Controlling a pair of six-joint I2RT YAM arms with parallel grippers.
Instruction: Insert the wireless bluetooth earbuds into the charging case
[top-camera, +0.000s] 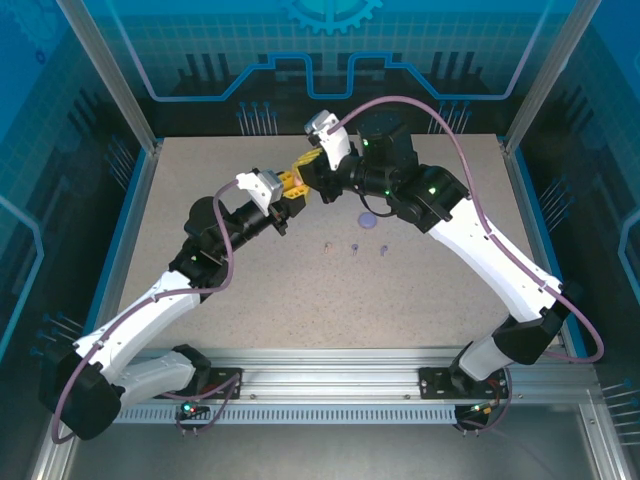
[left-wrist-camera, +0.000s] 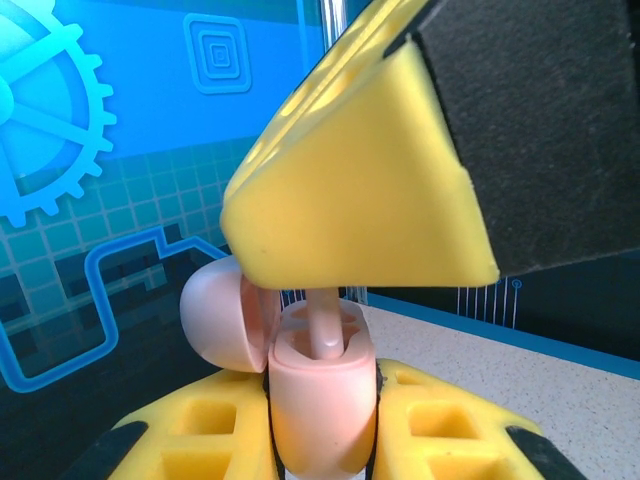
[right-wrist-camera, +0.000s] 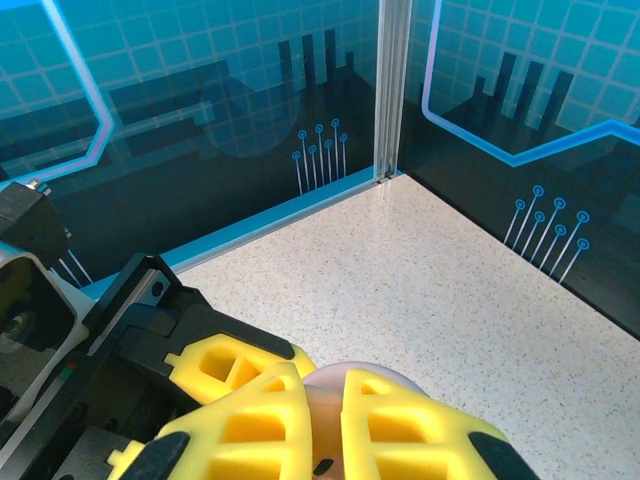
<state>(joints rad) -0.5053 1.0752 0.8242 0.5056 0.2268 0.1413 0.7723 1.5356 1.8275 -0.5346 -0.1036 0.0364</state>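
The pink charging case (left-wrist-camera: 320, 395) stands upright between the yellow fingers of my left gripper (left-wrist-camera: 322, 420), which is shut on it. Its lid (left-wrist-camera: 212, 315) is swung open to the left. A pink earbud's stem (left-wrist-camera: 326, 322) reaches down into a well of the case, and its upper part is hidden under a yellow finger (left-wrist-camera: 370, 180) of my right gripper. The right gripper (right-wrist-camera: 325, 415) is shut on this earbud, with the case's pink dome (right-wrist-camera: 362, 376) just beyond. Both grippers (top-camera: 293, 183) meet above the table's far middle. Three more earbuds (top-camera: 353, 249) lie in a row on the table.
A flat purple disc (top-camera: 368, 220) lies on the speckled table (top-camera: 200, 180), just behind the row of earbuds. Blue walls with metal posts (right-wrist-camera: 392, 90) enclose the back and sides. Both arms arch over the table's middle.
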